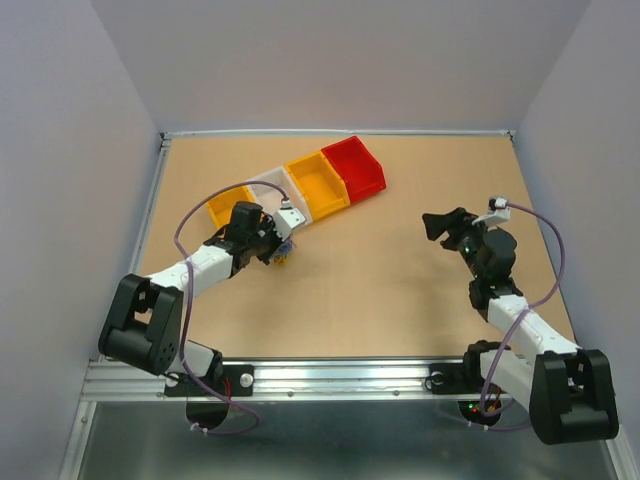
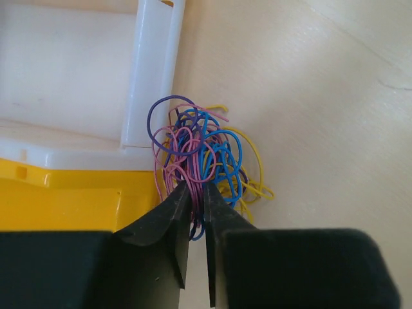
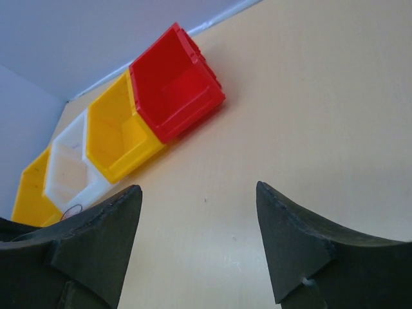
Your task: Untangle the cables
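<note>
Left gripper (image 2: 197, 193) sits centre-left in the top view, at the near edge of the bin row. Jaws clenched almost together, pinching strands at the bottom of the cables (image 2: 203, 158). The cables are a small clump of thin loops in blue, pink, purple and yellow. In the left wrist view the clump fans upward from the fingertips, just beside the corner of the white bin (image 2: 64, 77) and the far-left yellow bin (image 2: 64, 199); cannot tell whether it rests on the table (image 1: 380, 280) or hangs clear. Bins run diagonally toward the upper centre of the top view: far-left yellow, white, middle yellow bin (image 1: 318, 186), red bin (image 1: 355, 167). Right gripper (image 3: 198, 193) is at centre-right, well apart from the clump. Jaws are spread wide and hold nothing, with bare tabletop showing between the fingers.
</note>
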Robot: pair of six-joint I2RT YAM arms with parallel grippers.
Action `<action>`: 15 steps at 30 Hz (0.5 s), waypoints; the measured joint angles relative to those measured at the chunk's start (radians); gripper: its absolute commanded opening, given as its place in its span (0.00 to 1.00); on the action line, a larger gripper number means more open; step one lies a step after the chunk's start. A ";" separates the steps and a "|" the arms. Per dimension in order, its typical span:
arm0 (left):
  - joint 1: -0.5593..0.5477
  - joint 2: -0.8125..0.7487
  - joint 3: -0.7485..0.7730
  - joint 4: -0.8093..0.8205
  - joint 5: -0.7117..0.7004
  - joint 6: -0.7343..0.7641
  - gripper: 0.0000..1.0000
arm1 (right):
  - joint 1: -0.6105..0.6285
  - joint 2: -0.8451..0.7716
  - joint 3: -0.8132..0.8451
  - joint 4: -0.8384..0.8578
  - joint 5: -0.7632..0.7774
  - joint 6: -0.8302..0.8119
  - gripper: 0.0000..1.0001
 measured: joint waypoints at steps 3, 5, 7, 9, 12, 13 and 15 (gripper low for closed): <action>0.000 0.000 0.011 -0.012 0.011 0.005 0.00 | 0.029 0.054 0.002 -0.001 -0.037 -0.001 0.73; 0.000 -0.016 0.012 -0.032 0.051 0.010 0.00 | 0.103 0.112 0.005 -0.016 -0.053 -0.032 0.70; -0.002 -0.051 0.012 -0.058 0.105 0.019 0.00 | 0.192 0.168 0.031 -0.041 -0.057 -0.067 0.71; -0.011 -0.119 0.012 -0.072 0.184 0.025 0.00 | 0.264 0.215 0.064 -0.050 -0.072 -0.105 0.71; -0.034 -0.169 0.042 -0.082 0.308 0.021 0.00 | 0.375 0.312 0.128 -0.037 -0.129 -0.170 0.72; -0.040 -0.169 0.056 -0.082 0.340 0.017 0.00 | 0.395 0.334 0.138 -0.027 -0.140 -0.183 0.72; -0.060 -0.153 0.106 -0.082 0.407 -0.004 0.00 | 0.439 0.380 0.151 0.003 -0.170 -0.211 0.72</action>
